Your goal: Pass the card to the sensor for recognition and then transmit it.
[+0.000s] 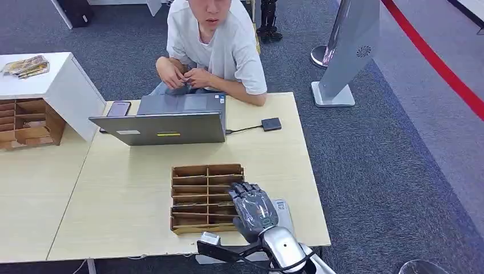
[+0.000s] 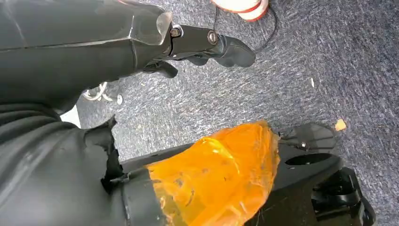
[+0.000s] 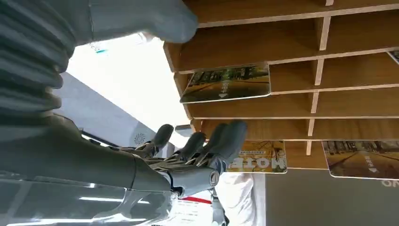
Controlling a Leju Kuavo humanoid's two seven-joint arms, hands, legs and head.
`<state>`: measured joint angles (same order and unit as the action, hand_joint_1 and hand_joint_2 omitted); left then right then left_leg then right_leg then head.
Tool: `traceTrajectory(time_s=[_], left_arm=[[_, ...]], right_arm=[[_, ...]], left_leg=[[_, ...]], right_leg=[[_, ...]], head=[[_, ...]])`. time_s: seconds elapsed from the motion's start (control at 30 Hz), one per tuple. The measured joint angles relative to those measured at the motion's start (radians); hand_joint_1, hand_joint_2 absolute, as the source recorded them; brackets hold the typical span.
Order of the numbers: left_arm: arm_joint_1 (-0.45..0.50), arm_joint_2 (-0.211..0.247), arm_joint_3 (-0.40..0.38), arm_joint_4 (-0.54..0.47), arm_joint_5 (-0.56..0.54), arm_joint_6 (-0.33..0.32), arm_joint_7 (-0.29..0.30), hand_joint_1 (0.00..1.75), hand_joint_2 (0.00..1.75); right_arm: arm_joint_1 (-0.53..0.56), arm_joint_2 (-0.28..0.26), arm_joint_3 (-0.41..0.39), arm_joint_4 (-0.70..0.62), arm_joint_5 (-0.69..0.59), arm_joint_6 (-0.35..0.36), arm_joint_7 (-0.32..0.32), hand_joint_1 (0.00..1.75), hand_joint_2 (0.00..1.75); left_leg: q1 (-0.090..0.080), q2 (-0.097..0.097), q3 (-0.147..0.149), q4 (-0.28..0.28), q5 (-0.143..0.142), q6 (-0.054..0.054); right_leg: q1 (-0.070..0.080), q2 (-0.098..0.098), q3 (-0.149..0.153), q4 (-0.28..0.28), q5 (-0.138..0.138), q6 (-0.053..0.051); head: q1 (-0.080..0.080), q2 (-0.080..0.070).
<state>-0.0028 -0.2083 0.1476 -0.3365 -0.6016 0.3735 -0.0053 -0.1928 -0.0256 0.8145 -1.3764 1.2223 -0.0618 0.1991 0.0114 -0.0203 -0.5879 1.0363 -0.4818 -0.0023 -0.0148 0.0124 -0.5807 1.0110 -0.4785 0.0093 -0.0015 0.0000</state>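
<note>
The cards stand leaning in the slots of a wooden rack on the desk, each one poking a little out of its slot; in the right wrist view one sits near the thumb and another just beyond the fingertips. None is held yet.

The likeliest trouble is a poor pick. The cards are thin and stand leaning between the dividers, so the fingers may slide over an edge, push a card deeper into its slot, or nudge the light rack across the desk. A loose pinch could also drop the card on the way to the small black sensor, which sits well apart, beside the laptop and close to a seated person.

The right hand hovers over the rack's right side, palm down, fingers apart and slightly curled, holding nothing. The left hand hangs over the carpet, empty, its fingers loosely extended.
</note>
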Motion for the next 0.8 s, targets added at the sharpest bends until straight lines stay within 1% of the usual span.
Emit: traceTrajectory(time_s=[0.1,0.2,0.27,0.3,0.33,0.37,0.47,0.53,0.7,0.8], left_arm=[[0.0,0.0,0.0,0.0,0.0,0.0,0.0,0.0,0.0],[0.0,0.0,0.0,0.0,0.0,0.0,0.0,0.0,0.0],[0.0,0.0,0.001,0.0,-0.001,-0.001,0.0,0.0,0.0],[0.0,0.0,0.001,-0.001,-0.003,-0.001,0.0,0.0,0.0],[0.0,0.0,0.002,-0.001,-0.004,-0.002,0.0,0.0,0.0],[0.0,0.0,0.002,-0.002,-0.006,-0.002,0.0,0.0,0.0],[0.0,0.0,0.004,-0.002,-0.01,-0.004,0.0,0.0,0.0],[0.0,0.0,0.005,-0.003,-0.014,-0.005,0.0,0.0,0.0],[0.001,0.0,0.008,-0.008,-0.02,-0.006,0.0,0.0,0.0],[0.003,-0.001,0.02,-0.013,-0.035,-0.009,0.0,0.0,0.0]], right_arm=[[-0.001,0.0,0.0,0.001,0.0,0.0,0.0,1.29,1.75],[-0.001,0.001,0.0,0.002,0.0,0.0,0.0,1.47,1.75],[-0.004,0.001,-0.001,0.002,0.002,0.0,0.0,1.5,1.75],[-0.006,0.001,-0.002,0.002,0.002,0.001,0.0,1.48,1.75],[-0.008,0.001,-0.003,0.002,0.002,0.001,0.0,1.55,1.75],[-0.009,0.001,-0.003,0.002,0.002,0.001,0.0,1.54,1.75],[-0.009,0.001,-0.003,0.002,0.002,0.001,0.0,1.59,1.75],[-0.009,0.001,-0.004,0.002,0.002,0.001,0.0,1.59,1.75],[-0.009,0.002,-0.004,0.002,0.005,0.002,0.0,1.73,1.75],[-0.009,0.003,-0.006,0.002,0.015,-0.007,0.0,1.75,1.75]], left_leg=[[0.0,0.0,0.0,0.0,0.0,0.0],[0.0,0.0,0.0,0.0,0.0,0.0],[0.0,0.0,0.0,0.0,0.0,0.0],[0.0,0.0,0.0,0.0,0.0,0.0],[0.0,0.0,0.0,0.0,0.0,0.0],[0.0,0.0,0.0,0.0,0.0,0.0],[0.0,0.0,0.0,0.0,0.0,0.0],[0.0,0.0,0.0,0.0,0.0,0.0],[0.0,0.0,0.0,0.0,0.0,0.0],[0.0,0.0,0.0,0.0,0.0,0.0]], right_leg=[[0.0,0.0,0.0,0.0,0.0,0.0],[0.0,0.0,0.0,0.0,0.0,0.0],[0.0,0.0,0.0,0.0,0.0,0.0],[0.0,0.0,0.0,0.0,0.0,0.0],[0.0,0.0,0.0,0.0,0.0,0.0],[0.0,0.0,0.0,0.0,0.0,0.0],[0.0,0.0,0.0,0.0,0.0,0.0],[0.0,0.0,0.0,0.0,0.0,0.0],[0.0,0.0,0.0,0.0,0.0,0.0],[0.0,0.0,0.0,0.0,0.0,0.0]], head=[[0.0,0.0],[0.0,0.0],[0.0,0.0],[0.0,0.0],[0.0,0.0],[0.0,0.0],[0.0,0.0],[0.0,0.0],[0.0,0.0],[0.0,0.0]])
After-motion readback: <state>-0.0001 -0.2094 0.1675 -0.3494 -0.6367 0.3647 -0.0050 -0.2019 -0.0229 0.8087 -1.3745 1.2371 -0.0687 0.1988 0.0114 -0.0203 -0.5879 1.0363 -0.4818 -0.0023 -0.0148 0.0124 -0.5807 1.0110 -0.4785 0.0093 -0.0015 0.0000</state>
